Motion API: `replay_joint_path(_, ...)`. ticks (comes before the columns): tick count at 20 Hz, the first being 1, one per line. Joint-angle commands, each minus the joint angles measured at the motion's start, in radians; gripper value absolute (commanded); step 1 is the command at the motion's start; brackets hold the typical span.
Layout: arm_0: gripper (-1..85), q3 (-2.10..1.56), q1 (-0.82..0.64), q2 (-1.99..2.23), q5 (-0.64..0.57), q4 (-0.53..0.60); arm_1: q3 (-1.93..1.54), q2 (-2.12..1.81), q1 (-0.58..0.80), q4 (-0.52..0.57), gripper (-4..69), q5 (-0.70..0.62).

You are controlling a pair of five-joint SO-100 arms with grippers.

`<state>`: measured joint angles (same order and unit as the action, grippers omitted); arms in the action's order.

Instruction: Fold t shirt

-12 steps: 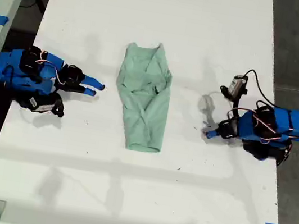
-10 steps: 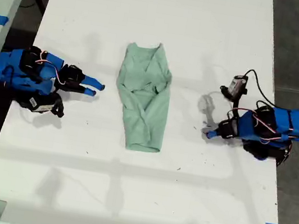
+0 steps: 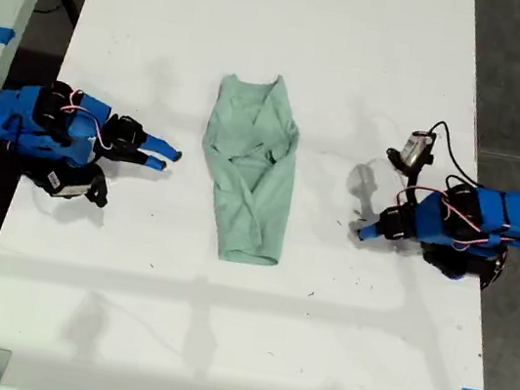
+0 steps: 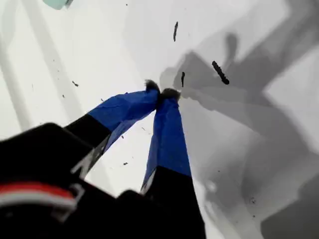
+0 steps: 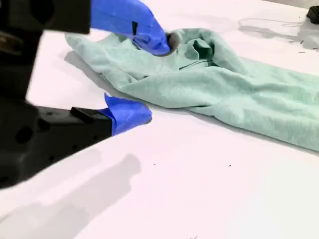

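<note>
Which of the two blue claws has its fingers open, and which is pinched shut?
My second gripper, on the exterior view's left facing the t shirt, is open. My first gripper, on that view's right, has its tips touching over bare table.

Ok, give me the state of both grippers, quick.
My first gripper: shut, holding nothing, tips together over the bare table.
My second gripper: open, empty, facing the t shirt without gripping it.
</note>
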<state>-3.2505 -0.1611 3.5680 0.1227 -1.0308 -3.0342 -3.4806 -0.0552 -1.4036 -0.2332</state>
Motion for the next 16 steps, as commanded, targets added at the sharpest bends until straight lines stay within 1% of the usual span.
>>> replay_joint_path(1,18.4,-0.044,0.011,0.009,-0.002,0.011,0.100,0.176,-0.037,0.052,3.2,0.075)
replay_joint_path(2,18.4,-0.044,0.011,0.009,-0.002,0.011,0.196,0.411,-0.060,0.132,4.3,0.089)
replay_joint_path(3,18.4,-0.044,0.011,0.009,-0.002,0.011,0.357,0.716,-0.086,0.181,5.8,0.100)
replay_joint_path(5,18.4,-0.044,0.011,0.009,-0.002,0.011,0.778,1.267,-0.126,0.156,7.8,0.094)
replay_joint_path(6,18.4,-0.044,0.011,0.009,-0.002,0.011,0.950,1.437,-0.130,0.141,8.3,0.080)
replay_joint_path(7,18.4,-0.044,0.011,0.009,-0.002,0.011,1.075,1.549,-0.129,0.137,9.0,0.067)
replay_joint_path(9,18.4,-0.044,0.011,0.009,-0.002,0.011,1.215,1.661,-0.104,0.150,9.6,0.048)
replay_joint_path(12,18.4,-0.044,0.011,0.009,-0.002,0.011,1.293,1.753,-0.075,0.215,10.3,0.028)
replay_joint_path(16,18.4,-0.044,0.011,0.009,-0.002,0.011,1.427,1.862,-0.055,0.247,12.0,0.003)
